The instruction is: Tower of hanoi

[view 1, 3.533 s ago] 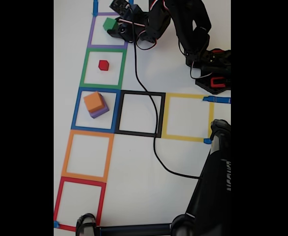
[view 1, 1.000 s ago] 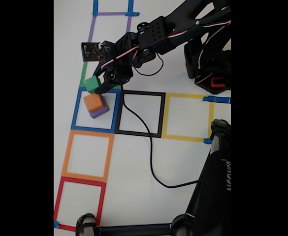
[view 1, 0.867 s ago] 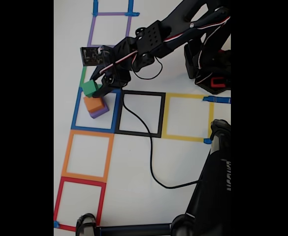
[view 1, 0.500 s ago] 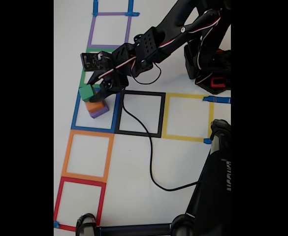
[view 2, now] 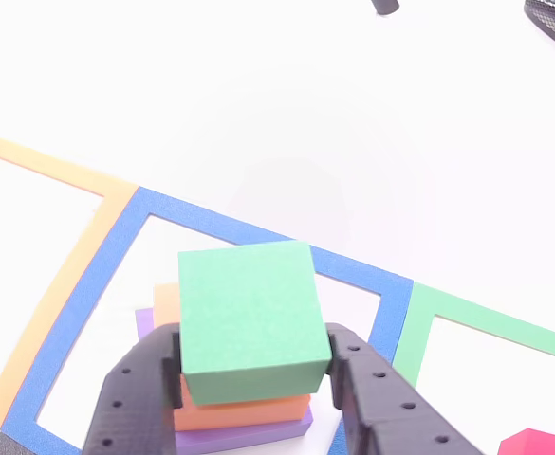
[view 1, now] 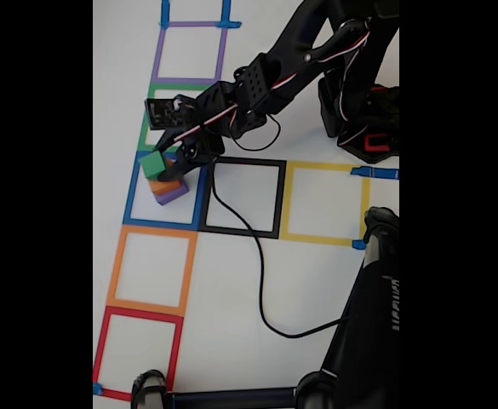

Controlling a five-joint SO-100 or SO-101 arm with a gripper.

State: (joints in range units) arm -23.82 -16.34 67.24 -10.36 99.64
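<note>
Gripper (view 2: pixel 249 374) pinching green cube (view 2: pixel 250 322) from both sides, black fingers (view 2: pixel 139 389) pressed against its left and right faces in the other view. Seen in the fixed view too, gripper (view 1: pixel 167 159) reaching in from the upper right with green cube (view 1: pixel 153 164) held over the stack. Directly beneath, orange cube (view 2: pixel 244 412) sitting on purple cube (view 2: pixel 258 434), the pair inside the blue square (view 2: pixel 211 223) of tape. Green cube apparently just above or barely touching the orange top; contact hard to tell, and its edges turned slightly off those of the orange one.

Step in hand, by judgement: stacking the third, smaller block on the tower in the blue square. Next move likely calls for a short, straight descent until seated, then spreading the fingers gently and lifting clear without dragging the stack sideways. Risk of nudging the orange cube, given how close the fingertips sit to its sides.

Further out: small red cube (view 2: pixel 535 442) inside the green square (view 2: pixel 467 318), orange square (view 1: pixel 151 269) on the other side of the blue one, black square (view 1: pixel 242 196) beside, cable (view 1: pixel 257 273) trailing across the white table (view 2: pixel 353 114).
</note>
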